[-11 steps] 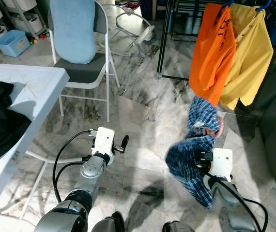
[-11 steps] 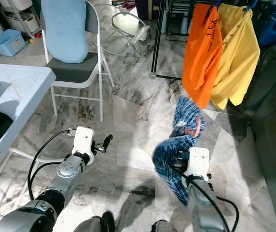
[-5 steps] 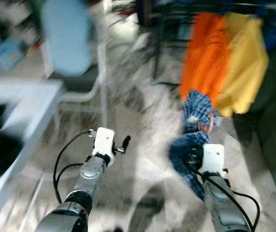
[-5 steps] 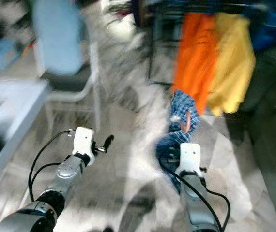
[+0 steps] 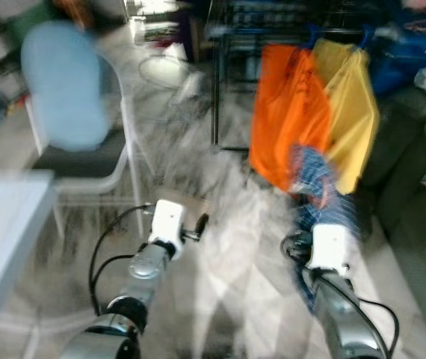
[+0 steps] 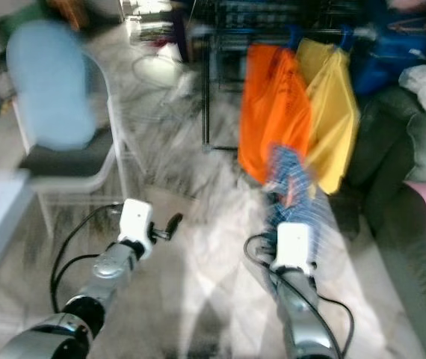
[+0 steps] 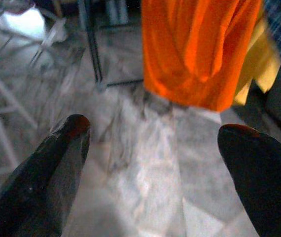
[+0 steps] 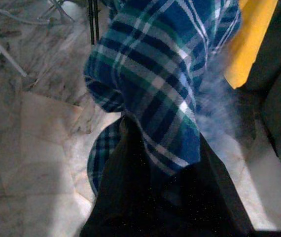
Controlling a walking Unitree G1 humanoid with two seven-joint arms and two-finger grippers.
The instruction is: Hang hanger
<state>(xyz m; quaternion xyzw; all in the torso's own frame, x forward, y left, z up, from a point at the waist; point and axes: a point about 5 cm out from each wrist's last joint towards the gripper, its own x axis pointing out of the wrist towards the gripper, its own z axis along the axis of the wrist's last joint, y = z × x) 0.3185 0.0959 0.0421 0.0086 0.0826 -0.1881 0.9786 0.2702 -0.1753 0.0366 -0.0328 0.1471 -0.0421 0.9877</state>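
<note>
Blue plaid shirt (image 8: 150, 94), seemingly clamped in right gripper (image 8: 160, 173) jaws, left gripper (image 7: 155, 163) jaws apart.

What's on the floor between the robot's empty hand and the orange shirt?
Nothing but bare marble floor. The left wrist view shows it between the open left gripper and the hanging orange shirt; the black rack leg stands off to one side.

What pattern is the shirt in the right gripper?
Blue, green and white plaid shirt, clearest in the right wrist view.

The view has swung toward the clothes rack: the orange shirt (image 5: 288, 123) and yellow shirt (image 5: 347, 120) sit nearer centre, and the plaid shirt (image 5: 319, 196) now overlaps them
</note>
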